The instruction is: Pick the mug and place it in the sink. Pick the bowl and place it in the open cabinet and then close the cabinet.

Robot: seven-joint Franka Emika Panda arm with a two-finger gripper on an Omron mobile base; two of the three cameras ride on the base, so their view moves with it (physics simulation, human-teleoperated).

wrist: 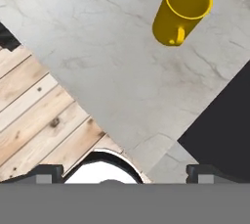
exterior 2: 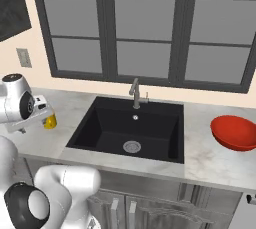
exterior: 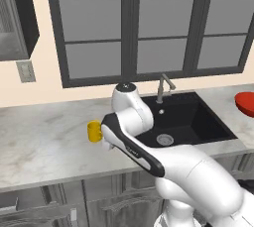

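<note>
The marble counter (exterior: 44, 137) carries the black sink (exterior 2: 127, 125) at its centre, faucet (exterior 2: 135, 93) at the basin's 12 o'clock edge. The red bowl (exterior 2: 234, 132) rests on the counter at 3 o'clock of the sink, well apart from it. The yellow mug (wrist: 181, 11) stands upright on the counter at 9 o'clock of the sink, handle facing the camera in the hand view. The gripper (wrist: 125, 171) hovers above the counter, fingers spread wide, holding nothing.
</note>
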